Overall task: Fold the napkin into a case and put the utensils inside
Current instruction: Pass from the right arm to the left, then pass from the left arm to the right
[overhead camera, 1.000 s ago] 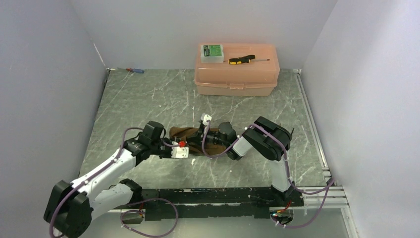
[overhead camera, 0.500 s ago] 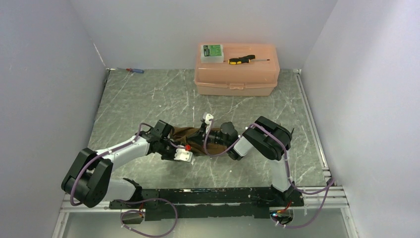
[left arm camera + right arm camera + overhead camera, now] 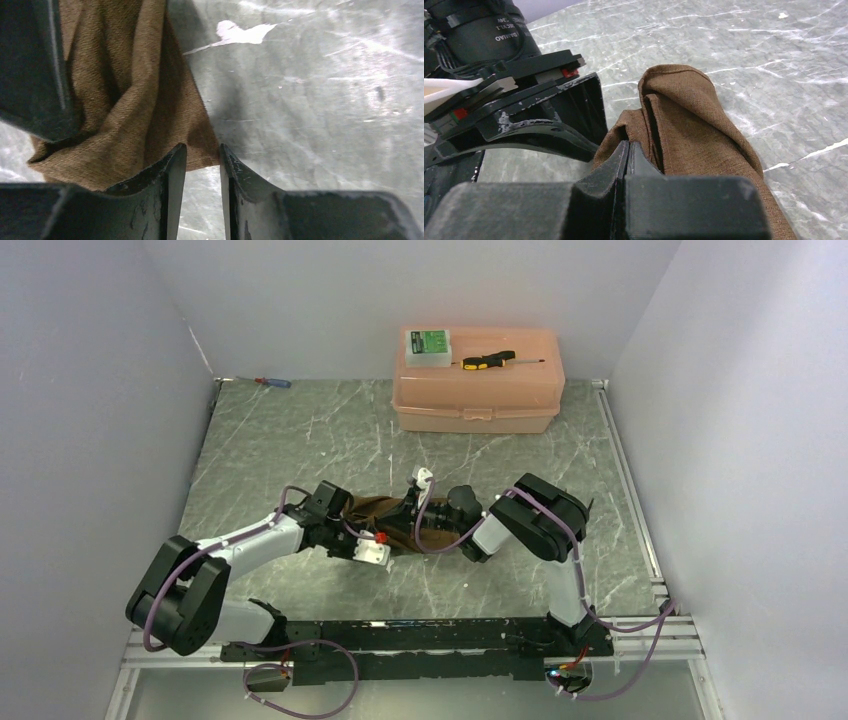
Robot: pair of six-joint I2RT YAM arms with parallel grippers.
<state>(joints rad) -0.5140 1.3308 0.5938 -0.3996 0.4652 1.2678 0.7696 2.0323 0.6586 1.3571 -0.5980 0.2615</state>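
The grey marbled table (image 3: 300,430) bears the brown napkin (image 3: 372,506), a pink box (image 3: 480,405) and a screwdriver (image 3: 272,382).

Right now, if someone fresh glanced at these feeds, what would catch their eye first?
The rumpled brown napkin near the middle of the table, with both arms crowded onto it. The left gripper stands slightly open at one corner of the cloth, and the right gripper is shut against a folded edge. After that, the pink box at the far edge, with a yellow-and-black screwdriver lying on its lid.
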